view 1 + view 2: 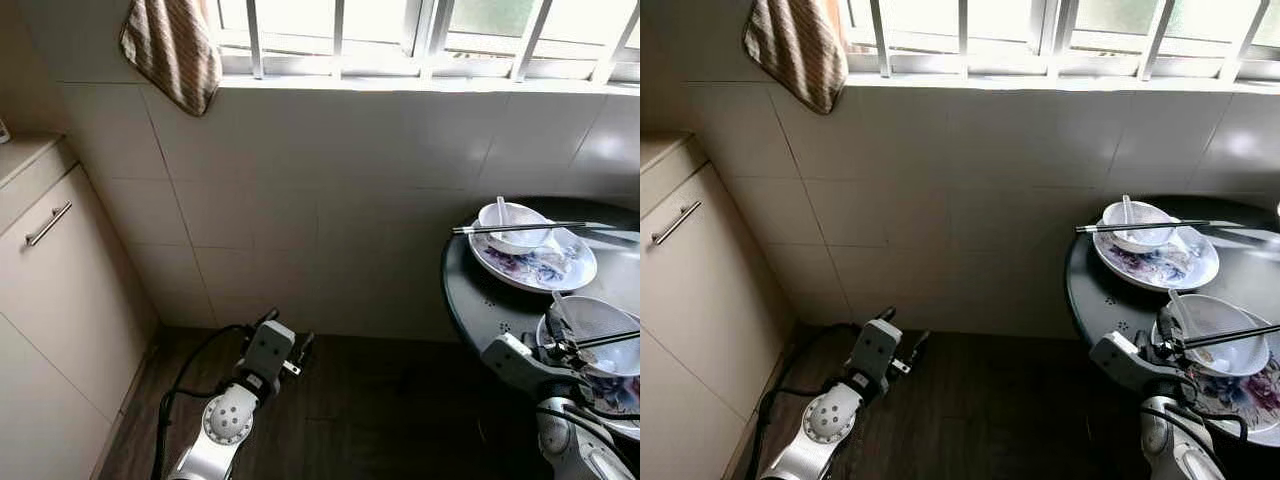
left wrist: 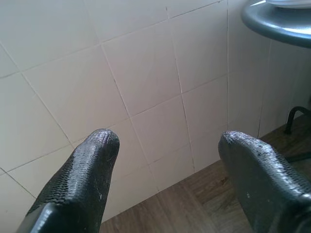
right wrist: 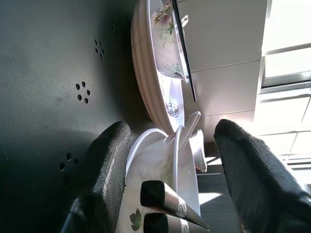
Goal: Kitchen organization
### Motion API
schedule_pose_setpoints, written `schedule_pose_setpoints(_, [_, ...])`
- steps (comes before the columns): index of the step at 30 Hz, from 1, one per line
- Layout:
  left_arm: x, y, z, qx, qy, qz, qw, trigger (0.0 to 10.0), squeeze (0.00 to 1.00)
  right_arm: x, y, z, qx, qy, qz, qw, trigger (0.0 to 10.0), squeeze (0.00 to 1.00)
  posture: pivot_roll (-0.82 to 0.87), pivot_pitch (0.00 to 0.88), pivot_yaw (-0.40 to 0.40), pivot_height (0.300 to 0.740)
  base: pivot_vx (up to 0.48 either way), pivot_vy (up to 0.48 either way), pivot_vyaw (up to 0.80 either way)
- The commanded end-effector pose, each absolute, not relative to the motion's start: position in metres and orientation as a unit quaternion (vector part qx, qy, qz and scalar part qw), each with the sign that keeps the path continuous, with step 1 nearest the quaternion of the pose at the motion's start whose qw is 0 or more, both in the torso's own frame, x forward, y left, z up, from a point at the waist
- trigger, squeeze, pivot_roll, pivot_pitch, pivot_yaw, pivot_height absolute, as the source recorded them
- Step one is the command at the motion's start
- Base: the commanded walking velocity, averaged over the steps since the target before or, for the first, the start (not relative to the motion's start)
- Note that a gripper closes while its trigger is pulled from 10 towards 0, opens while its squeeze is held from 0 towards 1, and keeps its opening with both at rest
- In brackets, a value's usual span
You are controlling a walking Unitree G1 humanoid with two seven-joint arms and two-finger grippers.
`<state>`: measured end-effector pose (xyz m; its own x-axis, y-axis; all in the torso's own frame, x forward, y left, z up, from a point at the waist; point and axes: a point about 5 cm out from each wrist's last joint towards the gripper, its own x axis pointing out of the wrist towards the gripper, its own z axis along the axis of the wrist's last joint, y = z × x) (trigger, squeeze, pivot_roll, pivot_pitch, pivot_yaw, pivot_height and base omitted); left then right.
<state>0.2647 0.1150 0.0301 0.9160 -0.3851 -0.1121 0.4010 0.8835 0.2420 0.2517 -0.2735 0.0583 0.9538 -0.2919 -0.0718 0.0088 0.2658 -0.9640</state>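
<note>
I see a brown striped towel hanging over the window ledge at the far left, its lower corner drooping onto the white tiled wall. Above the wall runs a window with white bars, bright with daylight. On my left stands a beige cabinet with a metal bar handle set at a slant on its door, and a countertop edge above it. The floor is dark wood planking, meeting the tiles along the far side. A black cable loops over the floor near the cabinet's foot.
</note>
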Motion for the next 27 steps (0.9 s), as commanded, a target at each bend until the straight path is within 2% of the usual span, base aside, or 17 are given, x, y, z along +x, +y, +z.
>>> schedule_pose_setpoints(1, [0.267,0.117,0.031,0.129,0.031,-0.199,0.971,10.0,0.00,0.251,-0.279,0.057,-0.582,0.134,-0.104,0.796,5.9,0.00,-0.02,0.000,-0.022,0.740,0.000,0.000,0.00])
schedule_pose_setpoints(2, [0.267,0.117,0.031,0.129,0.031,-0.199,0.971,10.0,0.00,0.251,-0.279,0.056,-0.577,0.136,-0.103,0.799,3.5,0.00,-0.02,0.000,-0.022,0.740,0.000,0.000,0.00])
schedule_pose_setpoints(3, [0.267,0.117,0.031,0.129,0.031,-0.199,0.971,10.0,0.00,0.251,-0.279,0.056,-0.575,0.136,-0.103,0.800,0.4,0.00,-0.02,0.000,-0.022,0.740,0.000,0.000,0.00])
schedule_pose_setpoints(4, [0.267,0.117,0.031,0.129,0.031,-0.199,0.971,10.0,0.00,0.251,-0.279,0.056,-0.574,0.136,-0.102,0.801,0.0,0.00,-0.02,0.000,-0.022,0.740,0.000,0.000,0.00])
schedule_pose_setpoints(15, [0.268,0.116,0.032,0.124,0.031,-0.197,0.972,10.0,0.00,0.255,-0.264,0.065,-0.606,0.092,-0.087,0.785,0.0,0.00,-0.02,0.000,-0.031,0.740,0.000,0.000,0.00])
schedule_pose_setpoints(21, [0.268,0.114,0.031,0.119,0.033,-0.196,0.973,10.0,0.00,0.255,-0.260,0.069,-0.636,0.086,-0.077,0.763,0.0,0.00,-0.02,0.000,-0.037,0.740,0.000,0.000,0.00])
schedule_pose_setpoints(27, [0.268,0.113,0.031,0.114,0.034,-0.197,0.973,10.0,0.00,0.251,-0.261,0.065,-0.636,0.096,-0.075,0.762,0.0,0.00,-0.03,0.000,-0.036,0.740,0.000,0.000,0.00])
